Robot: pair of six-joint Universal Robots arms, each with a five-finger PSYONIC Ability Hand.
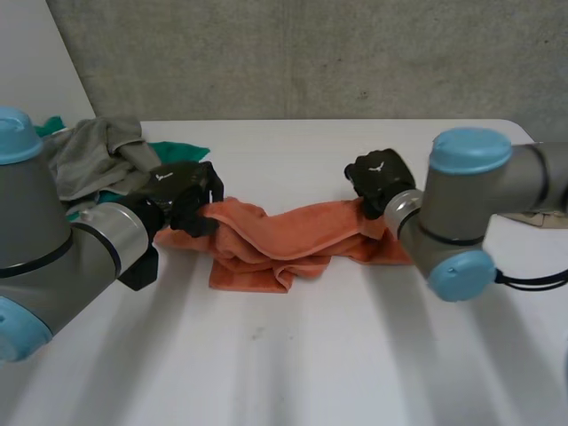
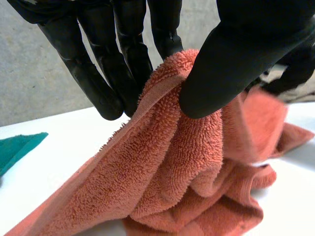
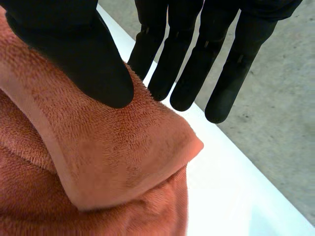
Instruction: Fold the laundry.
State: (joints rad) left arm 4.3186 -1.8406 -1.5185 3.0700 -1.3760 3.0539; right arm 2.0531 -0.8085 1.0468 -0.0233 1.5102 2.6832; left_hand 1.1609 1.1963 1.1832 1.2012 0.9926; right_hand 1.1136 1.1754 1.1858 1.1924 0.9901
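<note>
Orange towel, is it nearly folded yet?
Not yet. Done: nothing looks folded; the orange towel lies crumpled on the table. In hand: the left hand pinches one end, the right hand pinches a corner at the other end. Left: spreading and folding it, then the grey cloth and green cloth heaped near the left hand.

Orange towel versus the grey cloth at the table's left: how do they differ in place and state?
The orange towel lies bunched in the middle of the table; the grey cloth is heaped at its left edge beside a green cloth. The towel is pinched at its ends by the left hand and right hand; the grey cloth is held by neither. Both are crumpled and unfolded.
</note>
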